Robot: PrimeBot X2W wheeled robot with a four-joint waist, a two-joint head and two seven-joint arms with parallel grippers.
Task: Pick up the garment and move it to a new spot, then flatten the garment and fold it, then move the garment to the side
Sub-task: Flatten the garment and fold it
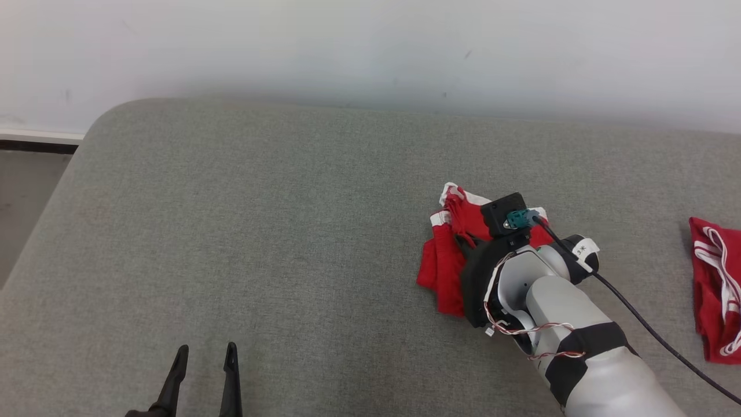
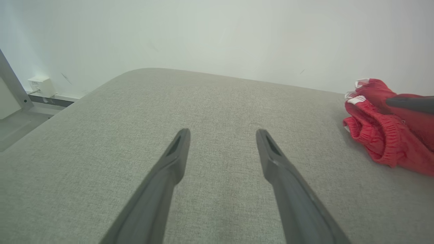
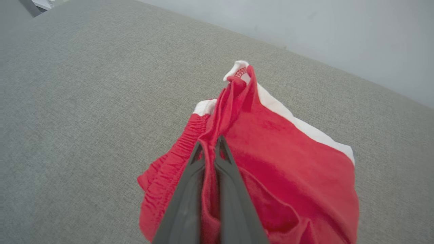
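The step in hand is the first one, the picking up of the garment. The right gripper (image 3: 210, 144) has its two fingers pressed together on a fold of the red garment (image 3: 288, 169), near the elastic waistband, so it is clamped on the cloth. In the head view the garment lies as a crumpled heap in the middle right of the frame, on the grey padded surface (image 1: 260, 231), partly under the right wrist. Whether any part of it is lifted off the surface, one cannot say for sure. The left gripper (image 1: 207, 348) is at the lower left of the head view, fingers apart, holding nothing. A second red garment (image 1: 715, 289) lies at the right edge, well apart from the first.

The next move probably calls for opening the right gripper to let go of the cloth. Only a thin fold is held.
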